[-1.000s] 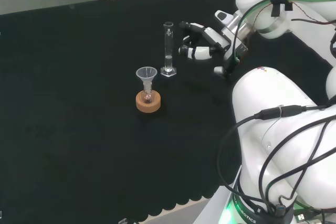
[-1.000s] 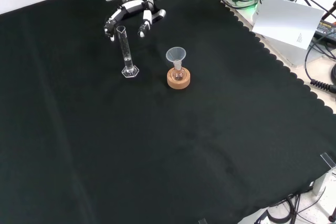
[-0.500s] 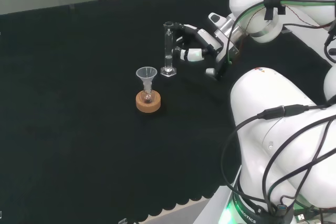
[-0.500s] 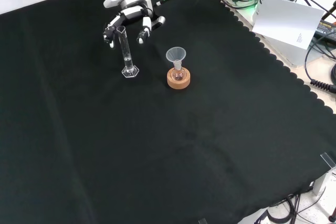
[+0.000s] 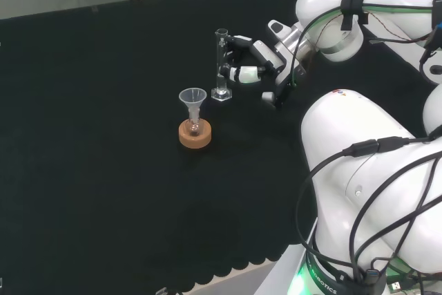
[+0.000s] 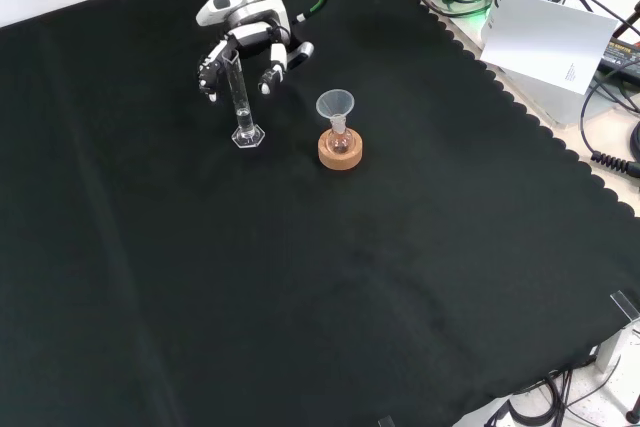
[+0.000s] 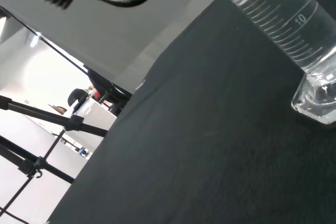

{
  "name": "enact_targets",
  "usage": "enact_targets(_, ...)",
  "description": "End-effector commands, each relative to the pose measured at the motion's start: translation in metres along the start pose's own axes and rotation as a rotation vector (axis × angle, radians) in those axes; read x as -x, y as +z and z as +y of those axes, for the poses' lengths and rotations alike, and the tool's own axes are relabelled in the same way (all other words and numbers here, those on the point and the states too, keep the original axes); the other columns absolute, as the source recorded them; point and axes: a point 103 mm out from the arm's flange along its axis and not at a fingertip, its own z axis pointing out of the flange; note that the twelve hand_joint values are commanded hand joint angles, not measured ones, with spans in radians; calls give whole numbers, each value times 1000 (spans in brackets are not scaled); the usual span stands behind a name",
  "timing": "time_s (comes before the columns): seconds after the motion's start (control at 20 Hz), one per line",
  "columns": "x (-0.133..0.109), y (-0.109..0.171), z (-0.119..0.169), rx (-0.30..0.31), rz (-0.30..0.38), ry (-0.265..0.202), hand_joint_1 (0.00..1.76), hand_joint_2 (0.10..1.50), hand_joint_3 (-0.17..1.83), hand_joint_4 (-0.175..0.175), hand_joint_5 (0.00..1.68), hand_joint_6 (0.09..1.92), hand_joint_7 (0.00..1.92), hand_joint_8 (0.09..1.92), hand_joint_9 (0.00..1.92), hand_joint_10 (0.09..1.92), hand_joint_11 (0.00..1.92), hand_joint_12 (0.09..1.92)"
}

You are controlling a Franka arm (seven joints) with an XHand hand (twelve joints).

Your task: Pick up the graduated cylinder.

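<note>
The graduated cylinder (image 5: 221,65) is a tall, narrow tube of clear glass or plastic on a small clear hexagonal foot, standing upright on the black cloth (image 5: 103,136) of the bench, toward the far edge in the head view and well in from both side edges. In the wrist view the cylinder (image 7: 283,24) is close and large, with fine printed graduation lines ringing its wall and its angular foot flat on the cloth. It holds a little clear liquid. The hand (image 5: 250,60) is at the cylinder's upper half; in the front view the hand (image 6: 250,42) comes in from the top, with its fingers (image 6: 272,71) spread and partly bent on either side of the tube, not closed on it. Whether any finger touches the cylinder cannot be told. Just beside the cylinder, nearer the bench's front edge in the head view, a small flask with a clear funnel (image 5: 193,99) in its neck sits in a cork ring (image 5: 195,134).
</note>
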Motion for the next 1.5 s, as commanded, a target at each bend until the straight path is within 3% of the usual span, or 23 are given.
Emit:
enact_targets(0.05,-1,4,3,9,13,-19,937,649,587,5,554,87,522,593,730,514,464,1280)
enact_targets(0.8,-4,23,12,11,47,-37,969,652,595,5,602,87,573,577,802,474,547,1239)
enact_targets(0.95,4,8,6,26,64,-36,971,654,596,6,624,96,579,578,810,472,555,1237)
enact_targets(1.25,-3,24,14,46,50,-28,952,713,579,7,679,163,599,575,854,436,613,1186)
enact_targets(1.5,5,12,8,43,64,-33,940,750,541,6,676,235,611,569,891,397,640,1167)
